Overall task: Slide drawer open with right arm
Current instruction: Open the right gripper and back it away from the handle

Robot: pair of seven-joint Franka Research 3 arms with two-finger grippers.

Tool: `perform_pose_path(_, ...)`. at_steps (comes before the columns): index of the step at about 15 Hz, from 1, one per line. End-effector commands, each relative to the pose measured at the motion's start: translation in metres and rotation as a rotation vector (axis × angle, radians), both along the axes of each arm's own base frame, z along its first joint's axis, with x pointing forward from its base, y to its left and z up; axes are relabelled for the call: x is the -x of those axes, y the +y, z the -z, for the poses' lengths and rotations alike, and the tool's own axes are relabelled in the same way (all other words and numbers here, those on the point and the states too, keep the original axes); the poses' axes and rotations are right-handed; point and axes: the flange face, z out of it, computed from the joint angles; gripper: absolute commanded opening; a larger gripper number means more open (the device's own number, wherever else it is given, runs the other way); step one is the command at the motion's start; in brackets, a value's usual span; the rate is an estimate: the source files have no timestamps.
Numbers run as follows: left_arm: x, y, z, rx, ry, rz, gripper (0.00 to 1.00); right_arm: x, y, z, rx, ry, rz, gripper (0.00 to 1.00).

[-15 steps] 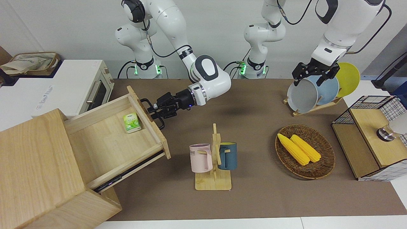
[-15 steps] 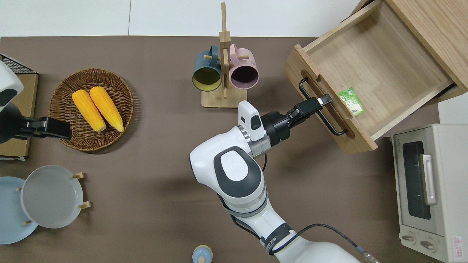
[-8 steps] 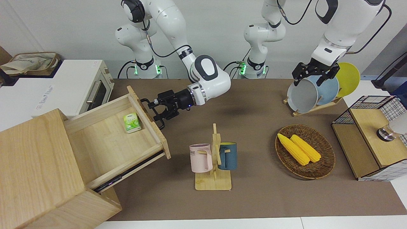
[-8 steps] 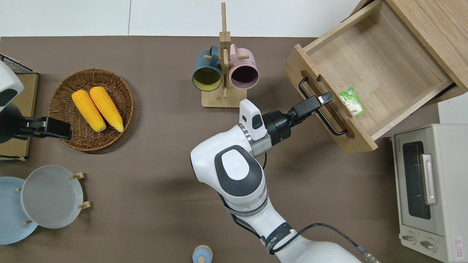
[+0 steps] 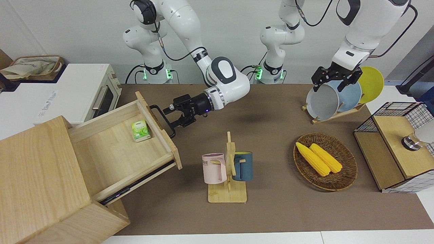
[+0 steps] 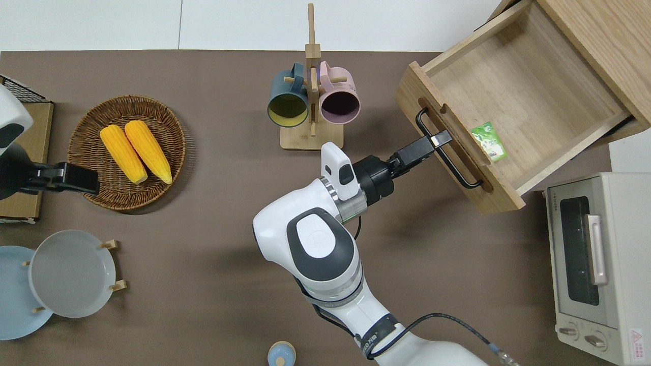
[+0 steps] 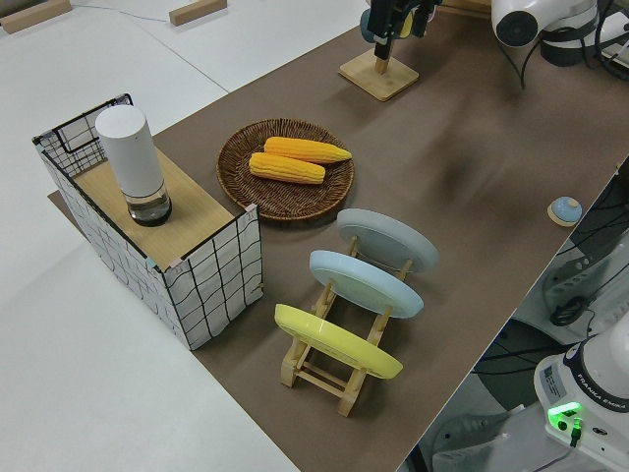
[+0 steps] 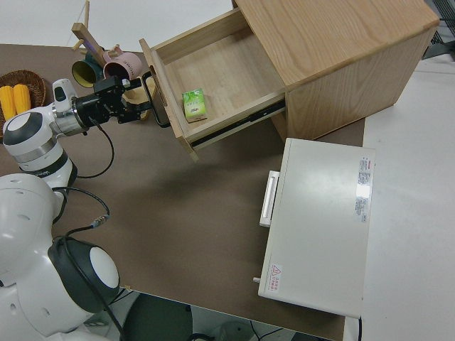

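Right pincer (image 6: 438, 141): spread, empty, still astride black bar handle (image 6: 447, 157) | wide light-wood drawer (image 6: 513, 101): fully out | task seemingly complete

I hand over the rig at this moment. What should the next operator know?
Right gripper: open, with a finger on either side of the handle, not clamped on it.
Left gripper: parked.
Drawer: pulled well out of the cabinet, at the right arm's end of the table. A green packet lies inside it, against the front panel.
Done: the drawer is open.
Left: probably only to back the right gripper clear of the handle and park the arm.
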Motion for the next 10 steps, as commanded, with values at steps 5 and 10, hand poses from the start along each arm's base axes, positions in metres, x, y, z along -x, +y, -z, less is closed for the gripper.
perform_pose_path(5,-0.002,0.001,-0.003,-0.016,0.006,0.009,0.99,0.014,0.035,-0.006,-0.053,-0.042,0.002,0.987)
perform_pose_path(10,-0.002,0.001,-0.004,-0.016,0.005,0.011,0.99,0.014,0.046,-0.035,-0.239,-0.027,0.063,0.985)
